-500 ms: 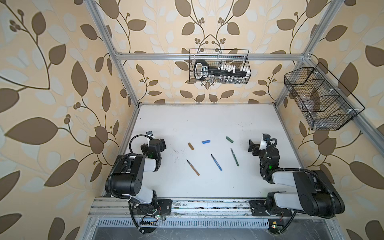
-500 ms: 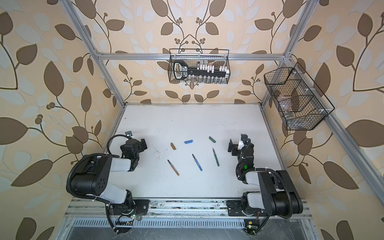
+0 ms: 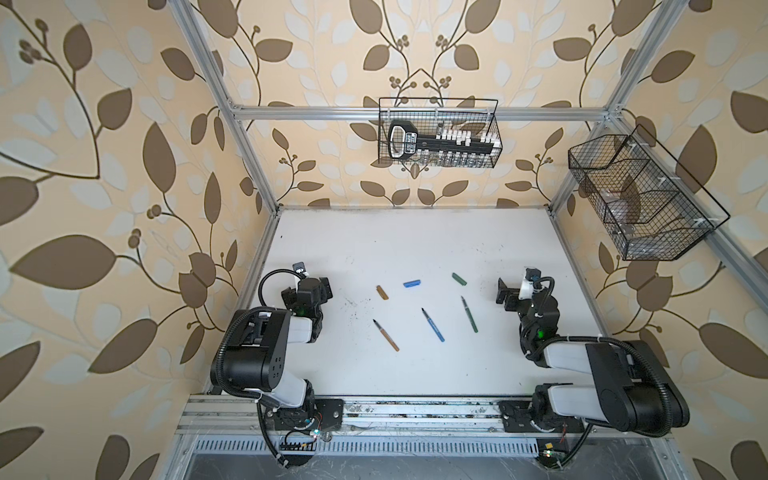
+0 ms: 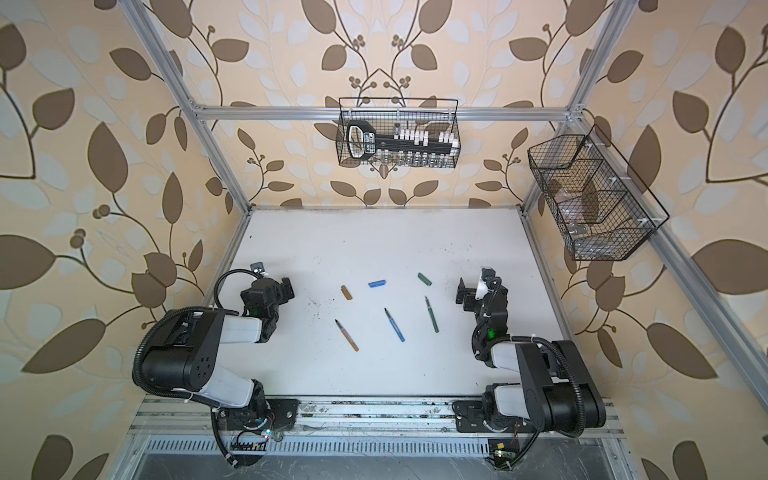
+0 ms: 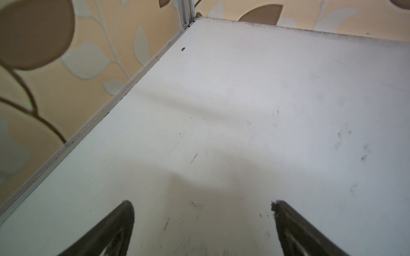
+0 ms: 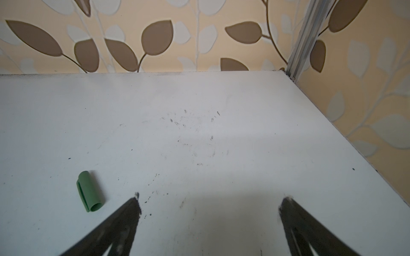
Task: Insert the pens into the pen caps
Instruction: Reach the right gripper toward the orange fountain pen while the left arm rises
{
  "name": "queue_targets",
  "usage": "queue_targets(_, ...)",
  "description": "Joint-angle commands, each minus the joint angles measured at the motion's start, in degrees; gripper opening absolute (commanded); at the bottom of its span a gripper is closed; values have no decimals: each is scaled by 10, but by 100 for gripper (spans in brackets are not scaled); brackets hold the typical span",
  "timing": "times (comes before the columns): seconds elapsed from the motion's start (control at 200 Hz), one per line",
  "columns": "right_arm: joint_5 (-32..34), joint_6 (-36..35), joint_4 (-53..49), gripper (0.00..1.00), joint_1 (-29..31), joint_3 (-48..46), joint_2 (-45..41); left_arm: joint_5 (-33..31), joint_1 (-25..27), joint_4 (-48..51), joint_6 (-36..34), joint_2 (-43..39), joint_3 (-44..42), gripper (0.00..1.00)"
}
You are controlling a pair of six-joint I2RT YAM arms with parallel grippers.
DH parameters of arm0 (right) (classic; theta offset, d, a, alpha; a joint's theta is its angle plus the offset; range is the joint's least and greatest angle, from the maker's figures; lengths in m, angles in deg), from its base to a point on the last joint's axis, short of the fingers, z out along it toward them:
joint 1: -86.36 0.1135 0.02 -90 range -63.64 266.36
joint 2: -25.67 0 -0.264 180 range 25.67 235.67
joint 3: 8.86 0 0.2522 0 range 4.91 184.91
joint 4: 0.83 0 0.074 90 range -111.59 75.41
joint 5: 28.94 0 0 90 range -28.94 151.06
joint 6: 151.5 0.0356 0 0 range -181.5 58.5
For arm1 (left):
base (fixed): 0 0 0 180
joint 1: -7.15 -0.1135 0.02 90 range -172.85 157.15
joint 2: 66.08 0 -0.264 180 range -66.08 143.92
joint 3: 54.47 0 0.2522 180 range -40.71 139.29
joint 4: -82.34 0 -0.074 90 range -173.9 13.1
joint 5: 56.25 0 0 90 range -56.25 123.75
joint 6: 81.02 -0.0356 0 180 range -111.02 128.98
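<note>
Now the pens lie uncapped and flat on the white worktop [image 3: 415,241], in a loose row between the two arms. In both top views the tan pen [image 3: 386,335] is on the left, the blue pen [image 3: 432,325] in the middle and the green pen [image 3: 469,314] on the right. Each dark tip points toward the back wall and leans slightly left.

The caps lie in a second row just behind them, each apart from its pen: the tan cap [image 3: 382,292], the blue cap [image 3: 412,283] and the green cap [image 3: 459,279]. None is on a pen yet.

The right gripper [image 3: 508,296] sits low near the green cap, with its jaws spread wide and nothing between them. In the right wrist view the green cap [image 6: 89,191] lies on its side just beside one fingertip [image 6: 133,206], not touching it. Its open end faces the camera.

The left gripper [image 3: 322,286] is likewise wide open and holds nothing. It is low by the worktop's left edge, well apart from the tan pen. In the left wrist view only bare, scuffed worktop [image 5: 221,110] shows between its fingertips.

One wire basket [image 3: 438,137] with a black-and-white object inside hangs from the back rail, and another basket [image 3: 640,199] hangs from the right rail. Leaf-patterned wallpaper [image 3: 104,166] surrounds the frame.
</note>
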Motion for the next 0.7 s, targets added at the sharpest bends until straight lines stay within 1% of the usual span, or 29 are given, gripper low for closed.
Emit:
queue_targets(0.0, -6, -12, 12, 100, -2, 13, 1, 4, 3, -5, 0, -15, 14, 99)
queue_targets(0.36, -4, -11, 13, 100, -3, 14, -1, 6, 3, -3, -2, -17, 15, 99)
queue_targets(0.435, 13, -5, -18, 100, -2, 28, -17, 7, 4, 0, -7, -23, 21, 99)
queue_targets(0.48, 32, 0, -83, 100, -1, 53, -40, 10, 4, 44, -1, -33, 35, 99)
queue_targets(0.535, 37, 7, -193, 99, -1, 105, -69, 21, 5, 40, -13, -33, 38, 99)
queue_targets(0.57, 33, 19, -264, 98, 0, 141, -81, 6, 6, 56, -16, -38, 53, 99)
queue_targets(0.605, 17, 36, -319, 97, 0, 174, -90, -18, 7, 128, -5, -48, 78, 99)
queue_targets(0.65, -20, 46, -374, 94, 3, 207, -97, -44, 7, 227, 14, -88, 126, 99)
queue_targets(0.695, -42, 52, -421, 92, 16, 235, -101, -59, 7, 305, 51, -112, 162, 99)
